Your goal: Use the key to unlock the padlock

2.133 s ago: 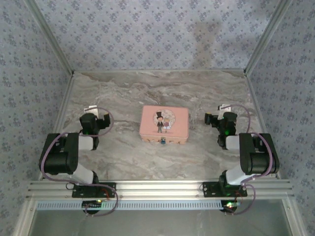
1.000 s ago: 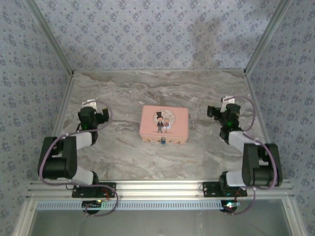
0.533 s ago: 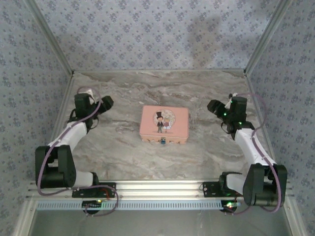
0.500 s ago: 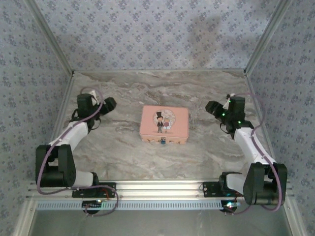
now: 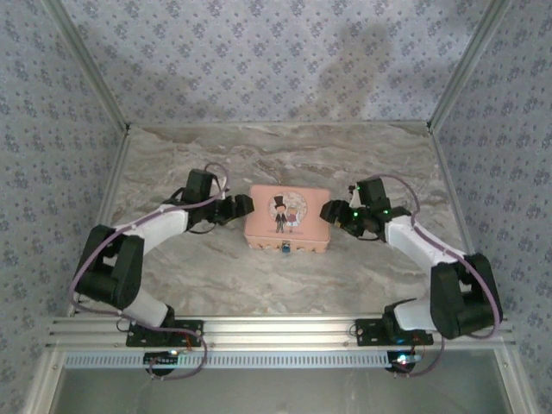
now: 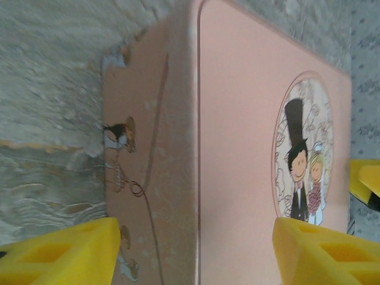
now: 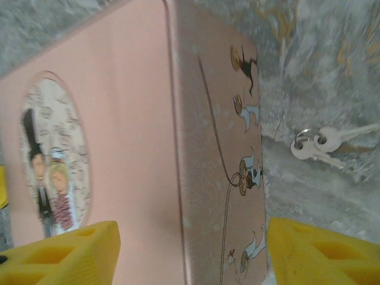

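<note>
**Both grippers at the tin, padlock on its near side**

The pink tin (image 5: 287, 216) lies flat near the middle of the table (image 5: 285, 155). The padlock (image 5: 285, 248), small and dark, hangs at the middle of the tin's near wall, facing the table's near edge. The left gripper (image 5: 241, 205) stands at the tin's left wall and the right gripper (image 5: 331, 212) at its right wall. The padlock sits between them and nearer the table's near edge, apart from both. Each gripper's yellow fingers (image 6: 59, 252) are spread apart, with a tin edge between them. Neither grips anything. Two silvery keys (image 7: 323, 142) on a ring lie on the table beside the tin.
</note>
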Available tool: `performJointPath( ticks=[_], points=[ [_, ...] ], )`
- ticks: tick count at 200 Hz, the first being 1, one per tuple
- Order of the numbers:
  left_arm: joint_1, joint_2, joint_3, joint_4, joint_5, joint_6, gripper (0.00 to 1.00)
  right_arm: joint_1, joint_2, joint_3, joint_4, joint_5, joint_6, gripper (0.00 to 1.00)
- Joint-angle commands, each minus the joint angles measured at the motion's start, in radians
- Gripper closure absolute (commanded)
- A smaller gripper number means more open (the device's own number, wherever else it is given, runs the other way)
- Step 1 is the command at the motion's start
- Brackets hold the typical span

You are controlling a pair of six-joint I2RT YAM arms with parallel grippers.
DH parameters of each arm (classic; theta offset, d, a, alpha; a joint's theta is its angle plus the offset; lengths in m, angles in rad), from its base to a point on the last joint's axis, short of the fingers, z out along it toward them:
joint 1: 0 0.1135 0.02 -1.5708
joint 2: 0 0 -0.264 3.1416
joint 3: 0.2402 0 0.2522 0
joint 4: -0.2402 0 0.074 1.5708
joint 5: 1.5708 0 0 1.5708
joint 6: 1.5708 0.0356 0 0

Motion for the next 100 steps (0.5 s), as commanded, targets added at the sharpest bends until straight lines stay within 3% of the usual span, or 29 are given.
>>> performJointPath(
  ticks=[1,48,100],
  points=[
    [-0.031,0.033,0.056,-0.014,0.043,-0.017,0.34,0.037,0.057,0.065,0.005,-0.019,0.025,0.36],
    [-0.047,0.101,0.141,0.031,0.038,-0.048,0.42,0.073,0.209,0.196,0.054,-0.024,0.026,0.43],
    [-0.015,0.245,0.311,-0.007,-0.007,-0.035,0.44,0.080,0.478,0.508,0.008,-0.050,-0.022,0.45]
  ],
)
